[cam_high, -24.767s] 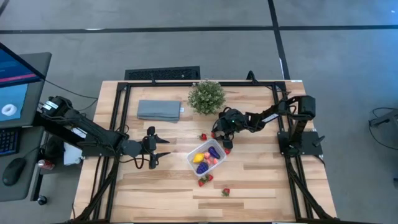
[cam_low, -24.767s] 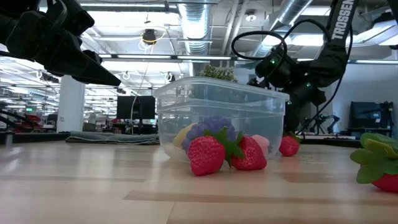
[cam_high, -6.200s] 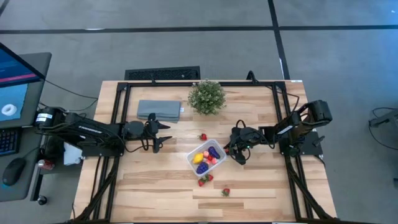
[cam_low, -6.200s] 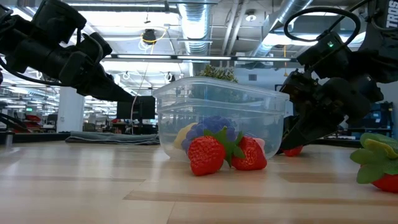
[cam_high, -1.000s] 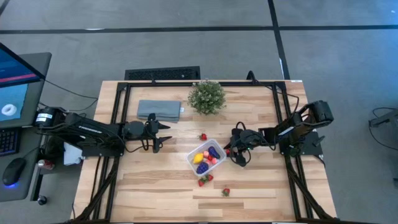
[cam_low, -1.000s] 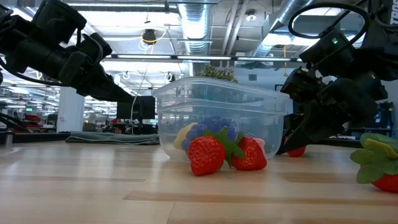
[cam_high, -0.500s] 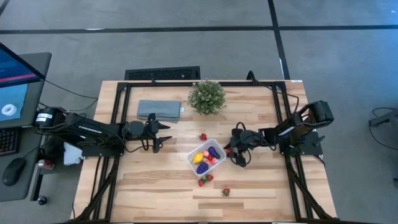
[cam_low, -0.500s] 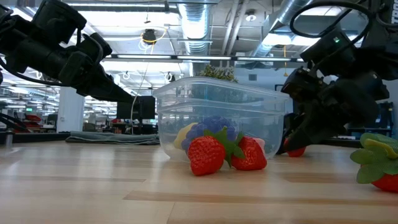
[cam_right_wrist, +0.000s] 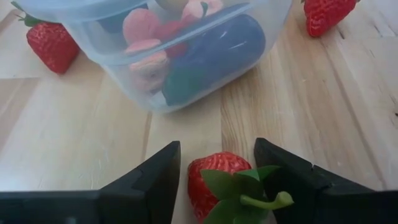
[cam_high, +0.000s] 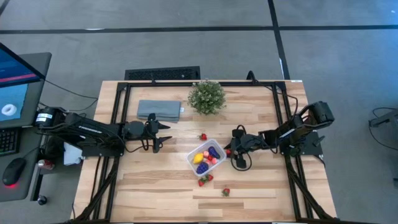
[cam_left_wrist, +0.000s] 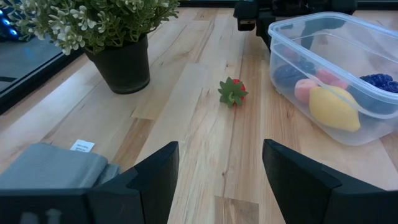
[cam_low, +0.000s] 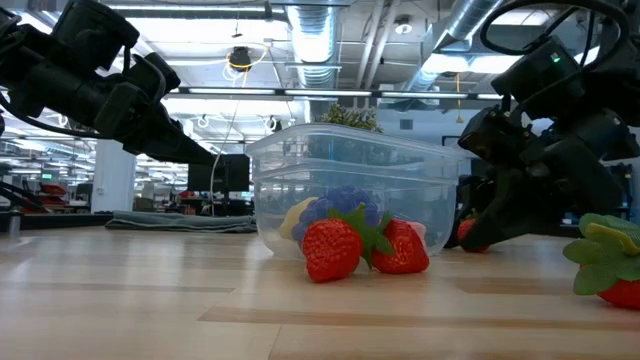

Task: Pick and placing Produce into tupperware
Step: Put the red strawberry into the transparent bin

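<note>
The clear tupperware (cam_high: 206, 157) stands mid-table with a yellow piece, purple pieces and pink-red ones inside. My right gripper (cam_high: 231, 153) is low at its right side, open. Its fingers stand on either side of a strawberry (cam_right_wrist: 221, 180) lying on the wood. More strawberries lie loose: one beyond the box (cam_high: 203, 137), a pair at its near side (cam_high: 203, 180), and one nearer the front edge (cam_high: 226, 191). My left gripper (cam_high: 166, 134) hangs open and holds nothing, left of the box, above the table. My right gripper points slanting down from the table's right, with one finger on each side of the strawberry. The strawberry's green leaves (cam_right_wrist: 261, 180) reach one finger (cam_right_wrist: 292, 180). I cannot tell whether the fingers touch the fruit, which lies on the table.
A potted green plant (cam_high: 206, 96) and a folded grey-blue cloth (cam_high: 159, 110) sit toward the far edge. Black frame rails (cam_high: 118, 124) run along the table's left and right sides. Bare wood lies to the left of the box and toward the near edge.
My right gripper has swung slightly and rolled a little about its own line, staying low beside the tupperware at the strawberry. The strawberry lies where it was.
</note>
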Robot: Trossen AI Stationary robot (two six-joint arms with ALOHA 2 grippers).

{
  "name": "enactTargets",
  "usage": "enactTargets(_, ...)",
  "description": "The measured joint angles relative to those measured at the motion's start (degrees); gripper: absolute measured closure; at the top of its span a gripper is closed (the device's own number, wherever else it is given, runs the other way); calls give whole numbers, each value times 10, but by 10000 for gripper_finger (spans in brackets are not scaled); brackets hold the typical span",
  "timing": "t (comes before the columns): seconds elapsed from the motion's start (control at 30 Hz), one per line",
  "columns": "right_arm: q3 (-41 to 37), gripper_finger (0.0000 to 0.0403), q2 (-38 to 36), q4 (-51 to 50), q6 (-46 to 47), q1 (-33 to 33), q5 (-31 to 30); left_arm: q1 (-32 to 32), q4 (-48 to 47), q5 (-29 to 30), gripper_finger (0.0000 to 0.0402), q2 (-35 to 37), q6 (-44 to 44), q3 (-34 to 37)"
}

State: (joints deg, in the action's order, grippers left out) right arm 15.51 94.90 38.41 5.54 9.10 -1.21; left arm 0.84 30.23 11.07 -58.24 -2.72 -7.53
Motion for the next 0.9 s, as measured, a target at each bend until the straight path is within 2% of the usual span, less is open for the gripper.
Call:
enactTargets(0.53, 0, 241, 0, -3, 1, -1, -6, 0, 0, -3, 178, 0, 0, 0)
enactTargets(0.8, 0, 216, 0, -3, 5, -1, -5, 0, 0, -3, 178, 0, -1, 0)
enactTargets(0.9, 0, 219, 0, -3, 5, -1, -4, 0, 0, -3, 178, 0, -1, 0)
